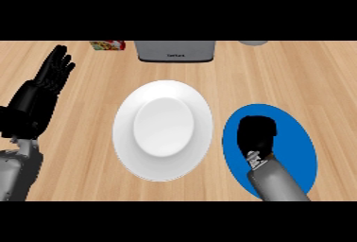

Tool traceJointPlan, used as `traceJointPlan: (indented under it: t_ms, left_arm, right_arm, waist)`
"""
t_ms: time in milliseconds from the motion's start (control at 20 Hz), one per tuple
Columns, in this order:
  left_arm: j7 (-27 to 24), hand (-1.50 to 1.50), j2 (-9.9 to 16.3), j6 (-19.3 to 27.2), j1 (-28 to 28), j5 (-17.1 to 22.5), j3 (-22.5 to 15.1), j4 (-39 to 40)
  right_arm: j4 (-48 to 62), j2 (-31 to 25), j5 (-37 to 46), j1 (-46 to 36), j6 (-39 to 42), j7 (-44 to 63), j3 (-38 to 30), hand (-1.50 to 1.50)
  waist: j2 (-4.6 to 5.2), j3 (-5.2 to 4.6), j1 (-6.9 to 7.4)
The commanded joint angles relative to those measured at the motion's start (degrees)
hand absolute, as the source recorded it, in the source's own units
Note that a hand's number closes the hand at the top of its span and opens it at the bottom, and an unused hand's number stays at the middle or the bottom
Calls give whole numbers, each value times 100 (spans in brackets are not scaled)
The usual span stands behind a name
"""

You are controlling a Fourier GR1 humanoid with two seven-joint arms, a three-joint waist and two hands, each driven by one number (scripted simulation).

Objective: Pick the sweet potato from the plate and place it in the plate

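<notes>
The left hand point(50, 71) is resting open at the far left, fingers straight and pointing away, its grey forearm coming in from the near left corner. The right hand point(257, 134) is reaching in from the near right, fingers curling downward, grey forearm angling behind it.

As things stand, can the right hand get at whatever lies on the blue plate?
Probably yes. The right hand is already over the blue plate, fingers curled downward. The sweet potato itself is hidden under the hand, so a grasp cannot be confirmed.
</notes>
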Motion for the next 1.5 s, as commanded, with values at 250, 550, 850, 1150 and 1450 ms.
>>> traceJointPlan:
  t_ms: [250, 550, 850, 1150, 1450]
  left_arm:
    - [-232, 0, 52, -50, 308, -50, 276, 198]
    - [-36, 0, 44, -6, 432, -38, 274, -112]
    - [-52, 0, -79, 5, 149, -79, 239, 46]
    - [-186, 0, 29, -283, 221, 25, 313, 61]
    - [137, 0, -190, -144, 29, -173, 125, -63]
  right_arm:
    - [-1624, -130, -306, 1604, -1613, 313, -490, 150]
    - [-3780, -530, -1007, 3498, -2484, -56, -1030, 150]
    - [-5481, -552, -1458, 4166, -2850, -638, -631, 150]
    - [-6660, 23, -1192, 4164, -2934, -485, 793, 150]
    - [-6175, 754, -723, 2897, -2288, 136, 1661, 150]
  waist:
    - [-46, 18, -391]
    - [-80, 15, -439]
    - [-22, 15, -268]
    - [-18, 5, -132]
    - [8, 8, -16]
